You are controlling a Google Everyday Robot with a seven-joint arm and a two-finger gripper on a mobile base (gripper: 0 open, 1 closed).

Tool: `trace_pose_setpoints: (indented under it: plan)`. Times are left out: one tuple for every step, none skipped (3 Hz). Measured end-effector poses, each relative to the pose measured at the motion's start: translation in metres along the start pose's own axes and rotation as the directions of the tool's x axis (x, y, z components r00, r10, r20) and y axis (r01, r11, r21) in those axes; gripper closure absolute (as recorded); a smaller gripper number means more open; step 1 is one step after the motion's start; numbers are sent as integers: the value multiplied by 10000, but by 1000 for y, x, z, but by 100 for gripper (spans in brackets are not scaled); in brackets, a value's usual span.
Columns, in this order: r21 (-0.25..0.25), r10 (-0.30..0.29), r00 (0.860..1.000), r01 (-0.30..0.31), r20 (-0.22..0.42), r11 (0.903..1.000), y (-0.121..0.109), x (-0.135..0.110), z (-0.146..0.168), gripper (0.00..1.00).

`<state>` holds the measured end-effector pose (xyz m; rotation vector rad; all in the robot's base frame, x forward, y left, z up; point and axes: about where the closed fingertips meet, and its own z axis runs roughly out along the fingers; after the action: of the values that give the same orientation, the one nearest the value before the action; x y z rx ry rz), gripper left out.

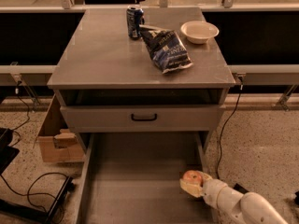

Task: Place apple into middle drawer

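One apple (192, 176), red-orange with a pale patch, sits gripped between the cream-coloured fingers (188, 187) of the robot's gripper (193, 182), closed around the fruit from below and behind. The gripper hangs over the right-hand edge of the middle drawer (135, 190), which stands pulled out, its flat grey floor stretching away to the left of the fingers. Whether the apple touches the drawer floor or wall cannot be told. The white arm (243, 206) runs off behind the fingers toward the lower right corner.

Beyond the fingers, further from the camera, the closed drawer front (93, 118) with its black handle (144, 117) sits above the open drawer. Higher again, on the grey bench (103, 55), three things stand well apart from the fingers: a blue drinks can (134, 21) upright at the back, a dark blue snack bag (166, 49) lying flat just beside it, and a white bowl (199, 31) to the bag's right. Pale lettering shows on both the can and the bag, but no brand can be read on either. Far left of the fingers, on the speckled floor, an open cardboard box (53, 141) rests against the cabinet, with black cables (28, 185) looping nearby.
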<state>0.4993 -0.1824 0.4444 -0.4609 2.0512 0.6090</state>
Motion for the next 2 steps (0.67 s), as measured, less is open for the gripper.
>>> trace_pose_setpoints:
  plan:
    - [372, 740, 9969, -730, -265, 9966, -8, 31, -9, 100]
    - [372, 735, 9969, -725, -263, 9967, -8, 31, -9, 100]
